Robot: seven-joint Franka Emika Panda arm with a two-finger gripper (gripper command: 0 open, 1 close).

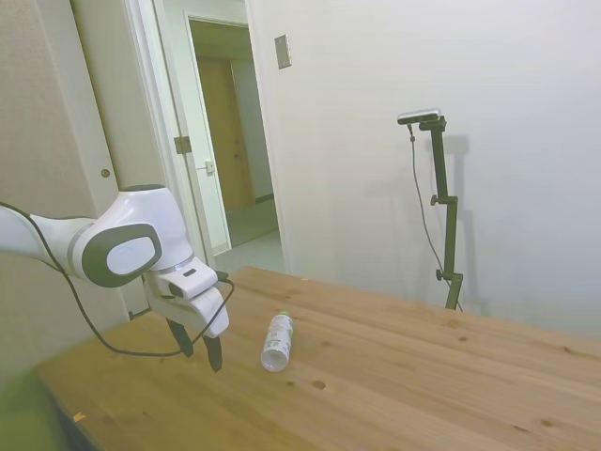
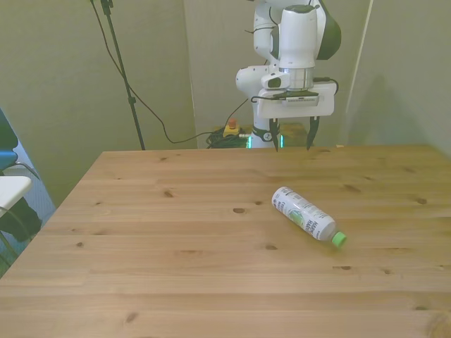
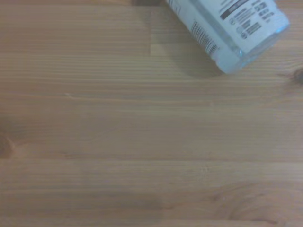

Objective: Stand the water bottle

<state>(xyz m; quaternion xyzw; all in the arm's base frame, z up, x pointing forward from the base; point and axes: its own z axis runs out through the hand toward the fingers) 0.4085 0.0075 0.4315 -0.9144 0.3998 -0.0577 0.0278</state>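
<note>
Green cap of water bottle shows from front and side

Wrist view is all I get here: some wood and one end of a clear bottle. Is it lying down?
Observer: Yes. The water bottle lies on its side on the table.
Operator: Which end am I seeing?
Observer: The base. Its green cap is at the other end, pointing toward the front view's right.
Operator: Is the claw holding it?
Observer: No. The gripper hangs open above the table, apart from the bottle.
</note>
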